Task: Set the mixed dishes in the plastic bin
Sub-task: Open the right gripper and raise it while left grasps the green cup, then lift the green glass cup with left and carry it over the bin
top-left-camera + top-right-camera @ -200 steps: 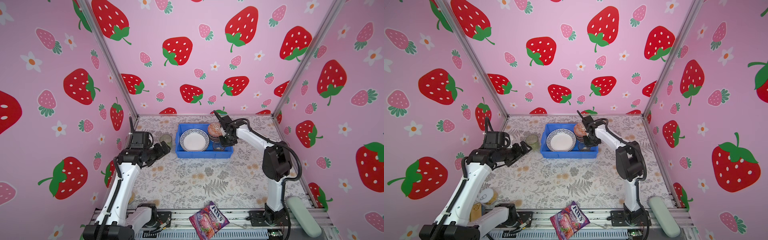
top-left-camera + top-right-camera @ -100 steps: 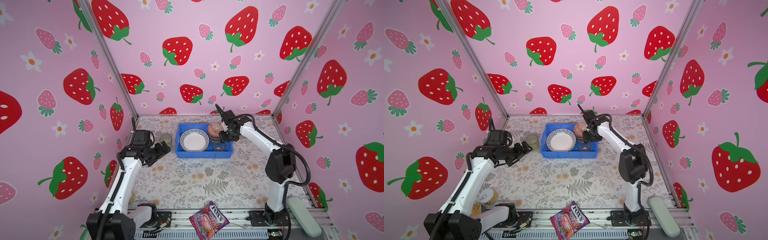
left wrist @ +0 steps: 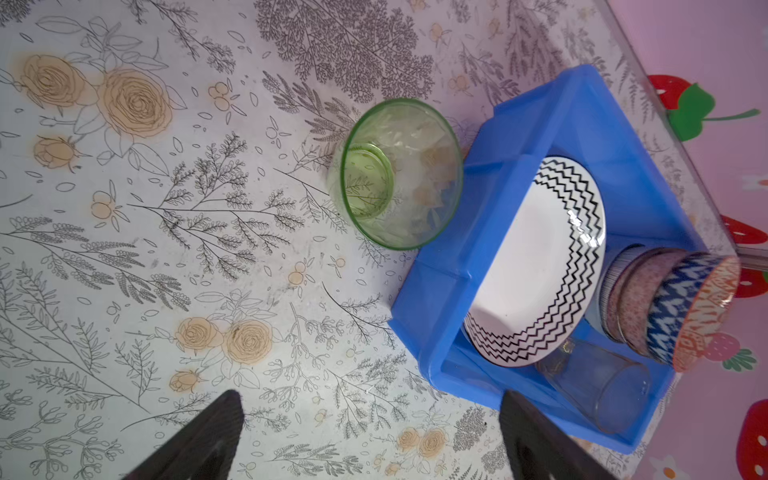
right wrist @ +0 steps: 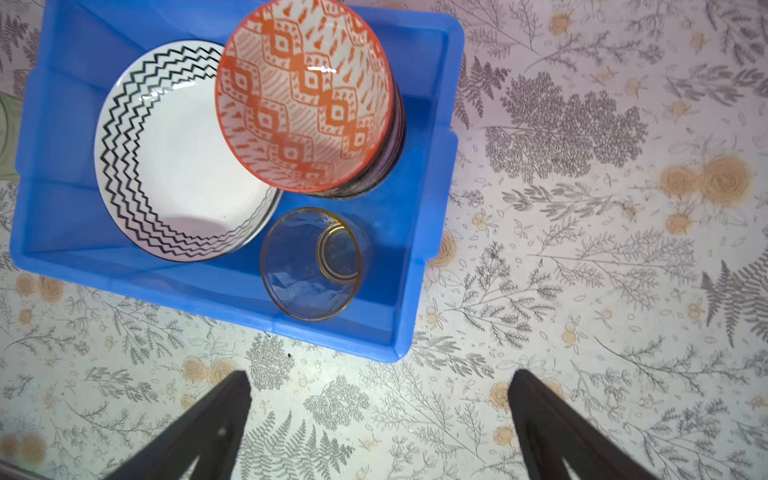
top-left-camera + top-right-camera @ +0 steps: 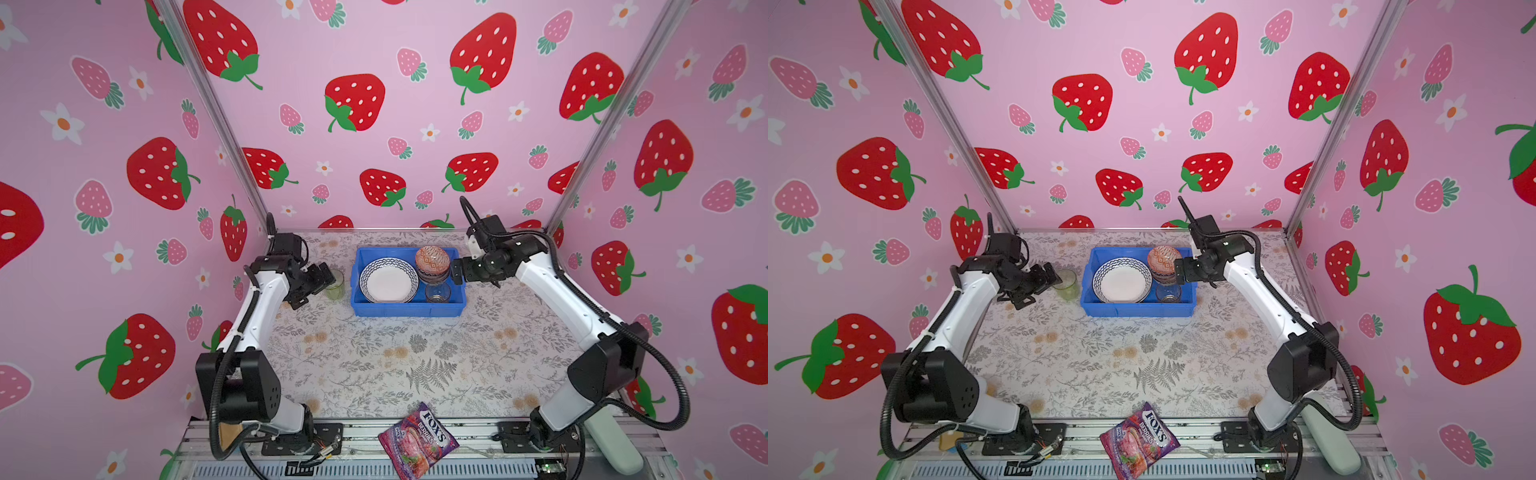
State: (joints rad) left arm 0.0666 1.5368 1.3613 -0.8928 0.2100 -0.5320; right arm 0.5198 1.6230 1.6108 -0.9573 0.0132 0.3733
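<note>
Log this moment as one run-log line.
left pincer: open, facing green glass tumbler beside blue plastic bin | right pincer: open, empty, beside bin | bin: zigzag-rimmed white plate, stacked patterned bowls, amber-rimmed glass tumbler

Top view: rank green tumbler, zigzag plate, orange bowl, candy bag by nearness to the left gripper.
1. green tumbler, at the left gripper
2. zigzag plate, left in the plastic bin
3. orange bowl, right in the plastic bin
4. candy bag, front edge

A zigzag plate (image 5: 1122,280) and stacked bowls (image 5: 1164,261) are lying in the blue bin (image 5: 1138,311). A green tumbler (image 5: 1067,286) is standing just outside.
</note>
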